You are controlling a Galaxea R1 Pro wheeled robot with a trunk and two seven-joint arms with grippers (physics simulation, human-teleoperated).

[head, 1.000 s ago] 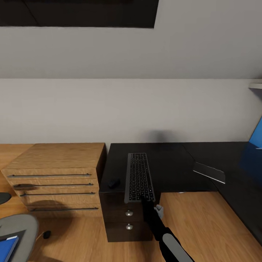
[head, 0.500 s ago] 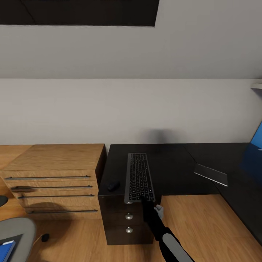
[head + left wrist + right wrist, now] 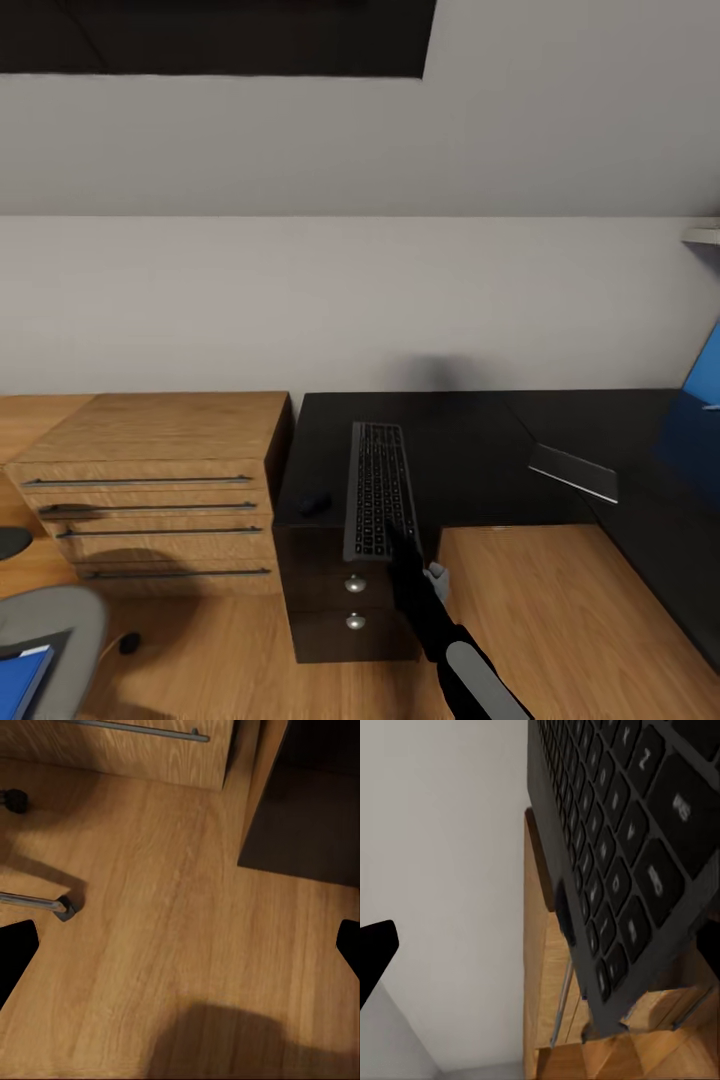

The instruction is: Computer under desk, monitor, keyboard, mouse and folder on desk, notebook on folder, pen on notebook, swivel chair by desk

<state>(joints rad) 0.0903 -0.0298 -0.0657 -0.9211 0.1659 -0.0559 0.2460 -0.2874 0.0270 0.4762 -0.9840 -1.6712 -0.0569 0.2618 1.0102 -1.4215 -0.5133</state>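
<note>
The keyboard [image 3: 380, 488] lies lengthwise on the black desk [image 3: 470, 450], its near end jutting past the front edge. Left of the keyboard rests the small dark mouse [image 3: 316, 503]. My right gripper [image 3: 398, 540] reaches up to that near end. In the right wrist view the keyboard [image 3: 622, 862] looms close, and the right gripper [image 3: 544, 945] is open with its fingers spread wide. At the lower left is the swivel chair [image 3: 55, 615], with the blue folder [image 3: 20, 675] on its seat. My left gripper [image 3: 180, 945] hangs open over the wooden floor.
A light wooden drawer cabinet [image 3: 150, 480] stands against the desk's left side. A black drawer unit [image 3: 350, 600] sits under the keyboard. A pale flat sheet [image 3: 575, 472] lies on the desk, with a blue surface [image 3: 705, 385] at the right edge. A chair caster [image 3: 11, 799] is near the left gripper.
The head view wobbled slightly. My right gripper's tip has crept a little farther over the keyboard's near end; the keyboard has shifted slightly, and the mouse keeps its place.
</note>
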